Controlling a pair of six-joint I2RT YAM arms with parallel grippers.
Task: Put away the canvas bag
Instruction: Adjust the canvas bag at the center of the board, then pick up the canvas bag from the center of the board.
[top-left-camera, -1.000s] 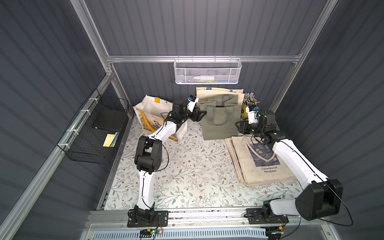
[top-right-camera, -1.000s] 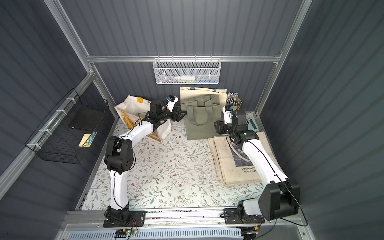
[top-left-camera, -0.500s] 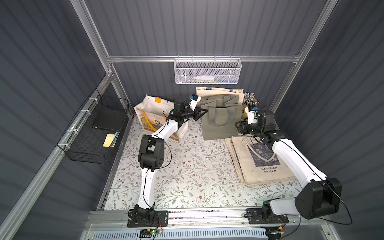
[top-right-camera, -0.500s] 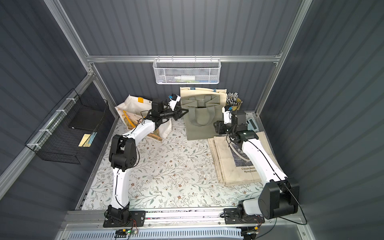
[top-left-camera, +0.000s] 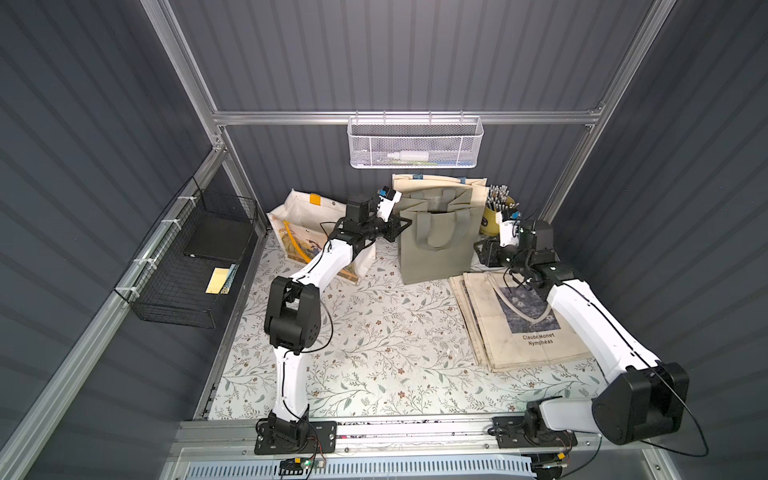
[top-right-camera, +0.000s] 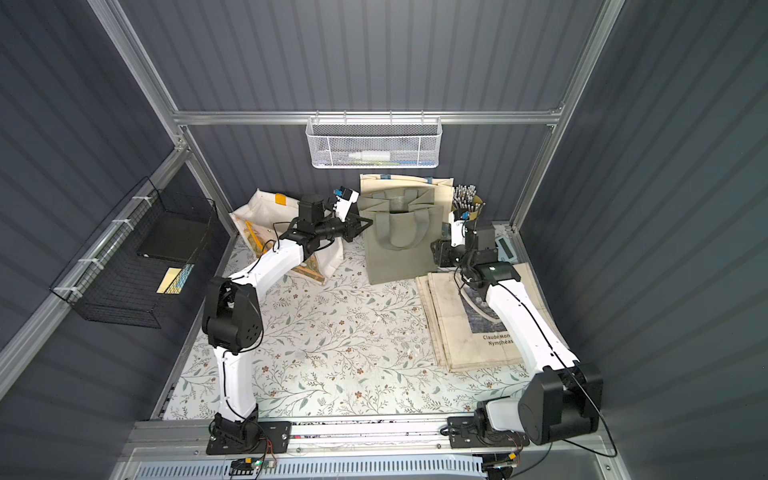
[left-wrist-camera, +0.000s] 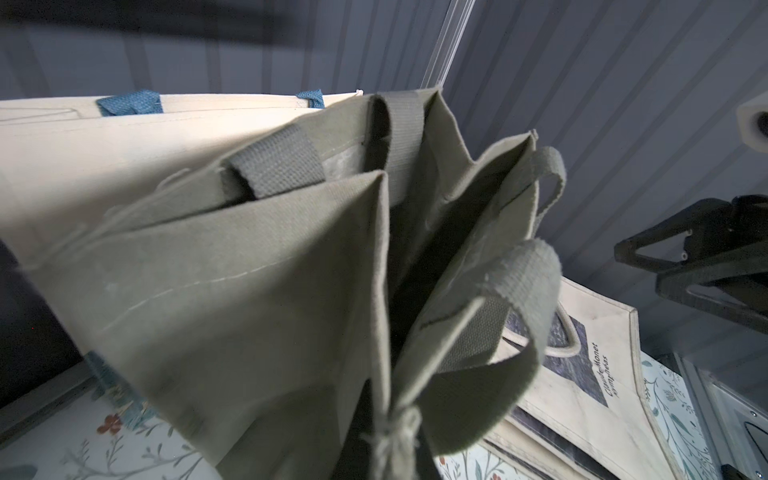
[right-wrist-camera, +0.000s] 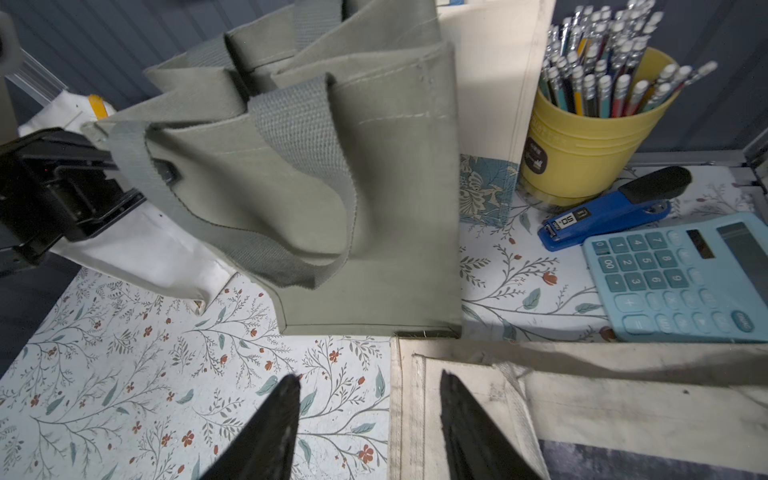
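An olive-green canvas bag (top-left-camera: 436, 249) (top-right-camera: 399, 257) stands upright at the back of the table with its mouth open and its handles hanging forward. My left gripper (top-left-camera: 405, 224) (top-right-camera: 368, 224) is shut on the bag's left top rim; the left wrist view shows the cloth bunched between the jaws (left-wrist-camera: 399, 436). My right gripper (top-left-camera: 482, 253) (right-wrist-camera: 370, 386) hangs open and empty by the bag's right lower corner. One of its fingers is over the table, the other over the edge of a flat stack of cream canvas bags (top-left-camera: 498, 332) (right-wrist-camera: 582, 395).
A cream bag (top-left-camera: 436, 183) leans behind the green one, and a white printed tote (top-left-camera: 303, 220) stands at the back left. A yellow cup of pencils (right-wrist-camera: 582, 137), a blue stapler (right-wrist-camera: 611, 212) and a blue calculator (right-wrist-camera: 681, 274) fill the back right corner. A white mesh basket (top-left-camera: 415, 141) hangs on the back wall, a black wire basket (top-left-camera: 191, 257) on the left wall.
My left gripper reached right to the green bag's rim and shut on it. The right arm has not moved.
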